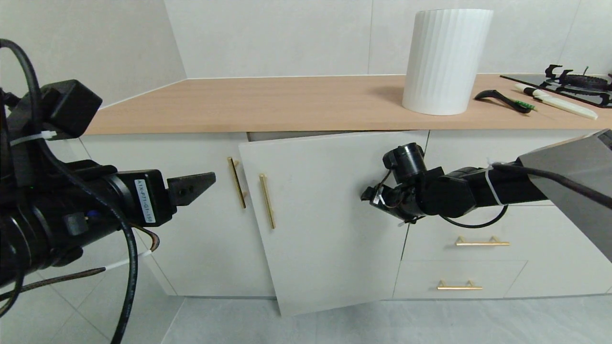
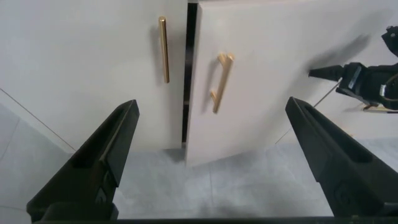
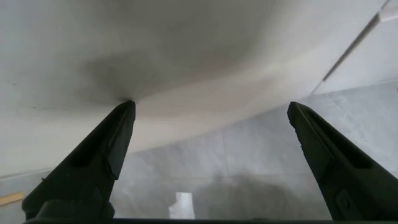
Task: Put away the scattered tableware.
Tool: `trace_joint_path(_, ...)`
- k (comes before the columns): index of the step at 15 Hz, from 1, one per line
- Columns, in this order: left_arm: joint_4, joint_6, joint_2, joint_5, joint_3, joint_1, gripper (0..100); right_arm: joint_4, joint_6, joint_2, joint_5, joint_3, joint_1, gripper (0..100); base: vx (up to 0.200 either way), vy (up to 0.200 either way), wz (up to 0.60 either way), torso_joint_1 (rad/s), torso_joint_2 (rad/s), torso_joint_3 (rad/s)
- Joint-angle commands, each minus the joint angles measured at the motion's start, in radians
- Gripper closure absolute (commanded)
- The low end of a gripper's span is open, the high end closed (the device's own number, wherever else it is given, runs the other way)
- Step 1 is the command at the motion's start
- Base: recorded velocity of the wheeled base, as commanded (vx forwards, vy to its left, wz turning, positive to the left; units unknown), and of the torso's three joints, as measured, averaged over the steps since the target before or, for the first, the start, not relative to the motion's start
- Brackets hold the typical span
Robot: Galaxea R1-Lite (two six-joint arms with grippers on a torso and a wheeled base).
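Note:
On the wooden counter (image 1: 267,105), at its right end, lie a black spoon (image 1: 497,98), a small green-handled utensil (image 1: 525,104) and a long white-handled tool (image 1: 557,101). Below, a white cabinet door (image 1: 330,220) with a gold handle (image 1: 267,200) stands ajar. My right gripper (image 1: 369,195) is open, its fingertips right at the door's face (image 3: 186,56); the right gripper (image 3: 210,106) holds nothing. My left gripper (image 1: 210,179) hangs open and empty in front of the cabinets, left of the ajar door. From the left gripper (image 2: 211,104), the door handle (image 2: 221,81) lies straight ahead.
A tall white ribbed container (image 1: 444,62) stands on the counter beside the utensils. A black gas hob (image 1: 578,83) is at the far right. The neighbouring door has its own gold handle (image 1: 236,181). Two drawers with gold handles (image 1: 480,242) sit at lower right above grey floor tiles.

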Motion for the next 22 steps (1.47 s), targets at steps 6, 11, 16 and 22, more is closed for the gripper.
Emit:
trace_joint_path(6,-0.001,-0.001,0.011,-0.001,0.001,0.000,0,-0.032,0.064,0.052,-0.084,-0.071,-0.004,0,0.000,0.000,0.00,0.000,0.00,0.000)
trace_joint_path(11,-0.001,-0.002,0.021,-0.003,0.001,0.000,0,-0.081,0.078,0.065,-0.124,-0.081,-0.021,0,0.000,0.000,0.00,0.000,0.00,0.000)
trace_joint_path(16,0.002,0.016,-0.013,0.001,-0.011,0.006,0,-0.070,0.070,-0.148,-0.124,0.031,-0.015,0,0.000,0.000,0.00,0.000,0.00,0.000)
trace_joint_path(22,0.062,0.087,-0.352,-0.026,0.231,0.084,0,-0.072,-0.298,-0.919,-0.120,0.655,-0.116,0,0.000,0.000,0.00,0.000,0.00,0.000)
